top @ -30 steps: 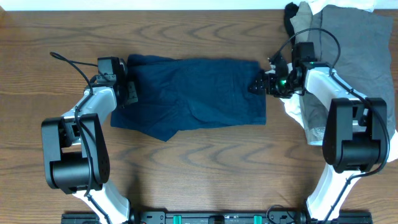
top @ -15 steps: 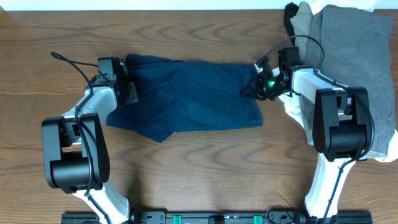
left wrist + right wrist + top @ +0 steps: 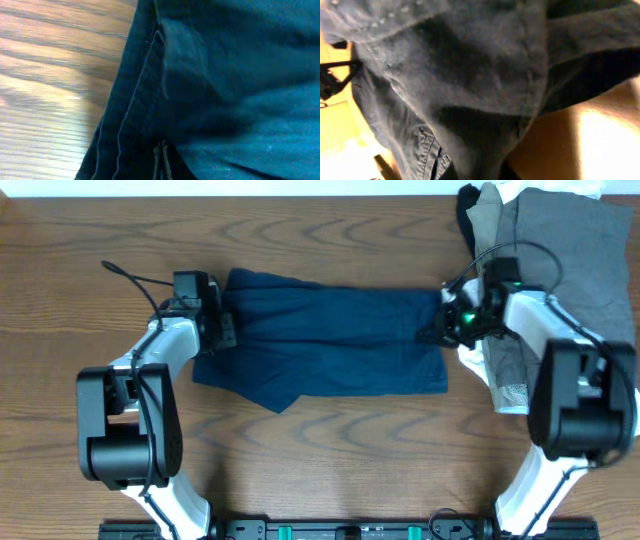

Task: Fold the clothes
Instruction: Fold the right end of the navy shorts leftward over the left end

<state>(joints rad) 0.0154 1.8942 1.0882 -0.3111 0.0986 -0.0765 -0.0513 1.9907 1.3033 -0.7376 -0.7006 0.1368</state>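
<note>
One navy garment [image 3: 330,345] lies across the middle of the surface [image 3: 330,470], drawn out long between the two arms. The left hand [image 3: 222,330] is clenched on its left edge and the right hand [image 3: 440,330] is clenched on its right edge. Both wrist views are filled with dark blue cloth. A pile of grey, white and black clothes [image 3: 560,250] waits at the far right corner, and the right arm lies partly over it.

I judge that the step in hand is to stretch and flatten the garment before the first fold. The next move asks both hands to keep their hold and to carry one edge over toward the other, without pulling at the pile.

Compared with one second ago, the right hand, then released beside the cloth, is now closed on it. The whole garment has shifted to the right, and the left arm has followed it.
</note>
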